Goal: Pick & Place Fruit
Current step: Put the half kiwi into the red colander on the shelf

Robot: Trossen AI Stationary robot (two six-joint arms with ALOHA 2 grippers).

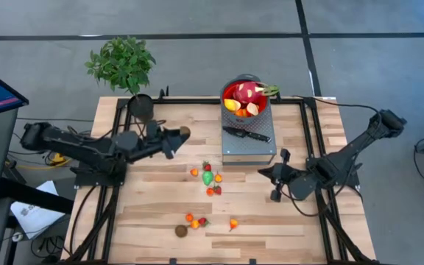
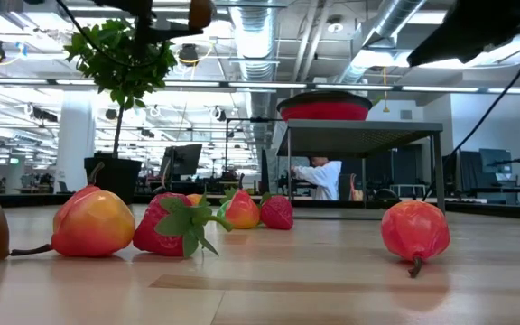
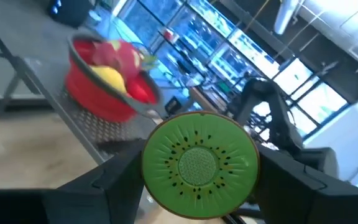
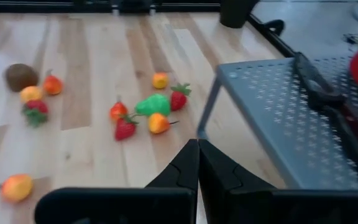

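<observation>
- Fruit is found in three places: some pieces, among them the dragon fruit (image 1: pixel 246 92), are already in the red bowl (image 1: pixel 228 91) on the grey perforated stand (image 1: pixel 249 146); many small pieces are scattered on the wooden table (image 1: pixel 300 228); and one kiwi half (image 3: pixel 200 163) is held in the air.
- The kiwi half is gripped by the left gripper (image 1: pixel 177 137), with one finger on each side of it, so the jaws are kept rather wide around this broad piece. Its green cut face is turned to the wrist camera, and the bowl is seen just beyond it. It is judged that the piece is being carried toward the bowl.
- The left gripper is held above the table, between the potted plant (image 1: pixel 124 62) and the stand, probably so that the high rim of the bowl can be passed.
- The right gripper (image 4: pixel 197 163) is closed with nothing between its fingers. It waits raised at the right of the table, near the stand, apparently kept out of the way.
- A black-handled knife (image 1: pixel 247 135) lies on the stand beside the bowl and is not touched.
- On the table one group with a green piece (image 1: pixel 208 178) lies near the middle, and a whole brown kiwi (image 1: pixel 181 230) with some orange and red pieces lies nearer the front edge. These are judged as not yet moved.
</observation>
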